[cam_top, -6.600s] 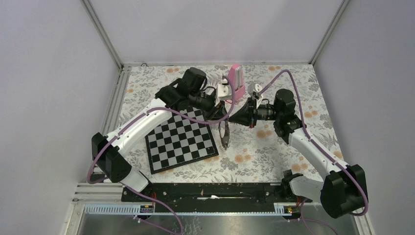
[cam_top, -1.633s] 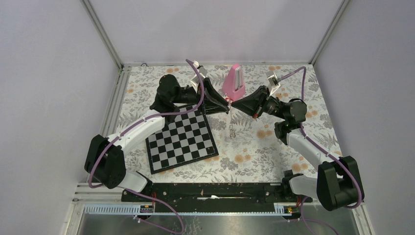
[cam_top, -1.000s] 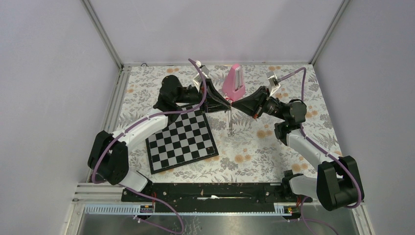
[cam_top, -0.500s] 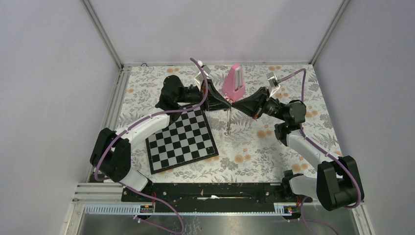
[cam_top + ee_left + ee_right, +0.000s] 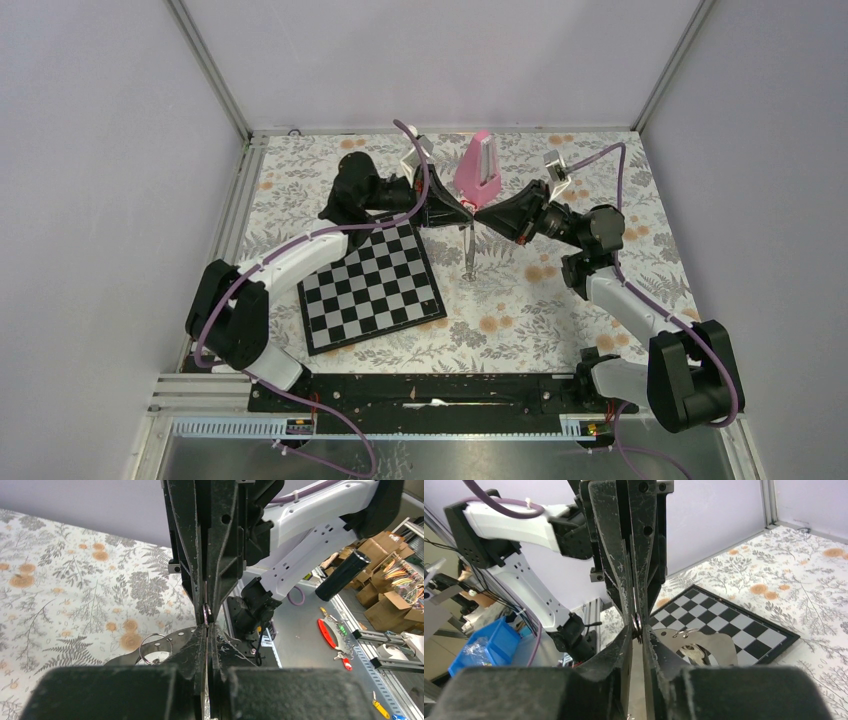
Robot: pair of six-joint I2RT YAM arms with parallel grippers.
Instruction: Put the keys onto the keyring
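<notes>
My two grippers meet tip to tip above the table, the left gripper (image 5: pixel 465 212) coming from the left and the right gripper (image 5: pixel 478 214) from the right. The keyring (image 5: pixel 206 615) shows edge-on as a thin ring between both pairs of tips. My left gripper (image 5: pixel 207 625) is shut on it. My right gripper (image 5: pixel 637 627) has its jaws parted by a slim gap around the same ring (image 5: pixel 636 621). Below hang a flat silvery plate (image 5: pixel 711 642) with holes and a small wire ring (image 5: pixel 155 647). In the top view the hanging piece (image 5: pixel 467 250) is a thin vertical sliver. I cannot pick out the keys.
A chessboard (image 5: pixel 370 285) lies flat, left of and below the meeting point. A tall pink metronome (image 5: pixel 480 165) stands just behind the two grippers. The flowered tablecloth (image 5: pixel 520 310) covers the table, with metal frame rails along the left and back edges.
My left jaws have closed onto the ring. My right jaws have eased apart a little. Both arms stay tip to tip, and the hanging piece has barely shifted.
</notes>
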